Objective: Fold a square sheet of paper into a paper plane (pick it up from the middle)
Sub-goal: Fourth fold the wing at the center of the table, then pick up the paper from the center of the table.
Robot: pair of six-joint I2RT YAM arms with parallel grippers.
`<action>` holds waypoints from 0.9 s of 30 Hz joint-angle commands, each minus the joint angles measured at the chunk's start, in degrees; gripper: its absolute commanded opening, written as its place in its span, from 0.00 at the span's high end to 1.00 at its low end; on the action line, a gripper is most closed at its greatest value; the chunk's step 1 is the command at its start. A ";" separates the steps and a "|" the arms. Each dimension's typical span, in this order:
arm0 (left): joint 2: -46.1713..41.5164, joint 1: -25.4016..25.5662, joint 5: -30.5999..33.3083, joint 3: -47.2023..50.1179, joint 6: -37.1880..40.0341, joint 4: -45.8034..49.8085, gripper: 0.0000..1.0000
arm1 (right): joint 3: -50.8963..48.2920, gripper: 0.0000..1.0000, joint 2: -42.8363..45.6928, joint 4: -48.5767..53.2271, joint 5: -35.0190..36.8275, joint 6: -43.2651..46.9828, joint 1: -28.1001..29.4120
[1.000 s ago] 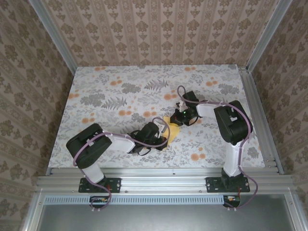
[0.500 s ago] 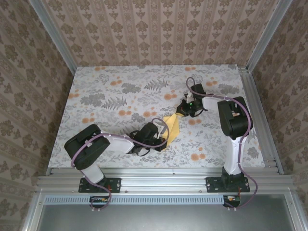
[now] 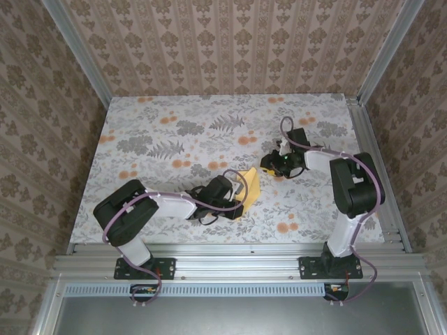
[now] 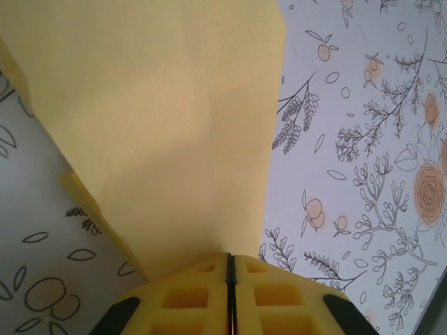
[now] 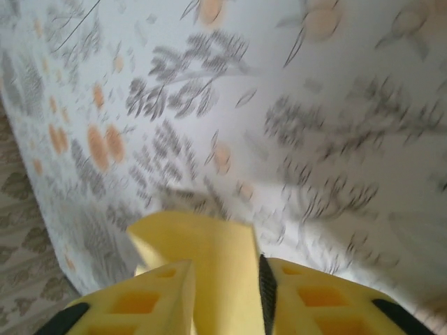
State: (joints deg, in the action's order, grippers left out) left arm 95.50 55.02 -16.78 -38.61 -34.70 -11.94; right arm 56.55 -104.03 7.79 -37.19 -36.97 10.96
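From above, the left gripper [image 3: 237,204] is seen low over the table [image 3: 174,125], near its front edge. The paper [image 3: 249,185] extends from its tip toward the right. The right gripper [image 3: 268,165] is placed just beside the paper's far corner; whether the two touch cannot be told.

In the left wrist view, the left gripper [image 4: 229,262] is clamped on the paper [image 4: 160,125]. The paper is pinched at a narrow end and fans out away from the fingers, and a second layer is seen along its left edge.

In the blurred right wrist view, the right gripper [image 5: 227,276] is seen with its fingers apart. The paper [image 5: 202,241] is seen in the gap between them, above the table [image 5: 279,105].
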 commanded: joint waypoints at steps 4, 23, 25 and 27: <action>-3.65 -1.00 -1.60 -1.90 1.07 3.85 0.84 | -5.37 0.57 3.09 -5.94 -6.19 -5.10 5.27; -18.22 -7.75 1.71 1.83 1.65 14.28 0.66 | -8.42 0.61 0.32 -13.93 -5.40 -10.74 13.67; -19.76 -8.79 1.81 2.71 1.08 14.99 0.62 | -8.95 0.62 0.41 -14.12 -5.04 -10.81 14.40; -21.38 -10.03 1.67 3.82 0.30 15.10 0.57 | -9.40 0.63 0.42 -14.31 -4.48 -10.84 15.03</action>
State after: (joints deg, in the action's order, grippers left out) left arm 76.36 46.35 -15.94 -36.56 -33.95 0.12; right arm 48.10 -103.37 -5.17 -41.65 -46.81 25.10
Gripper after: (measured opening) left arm 0.420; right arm 0.371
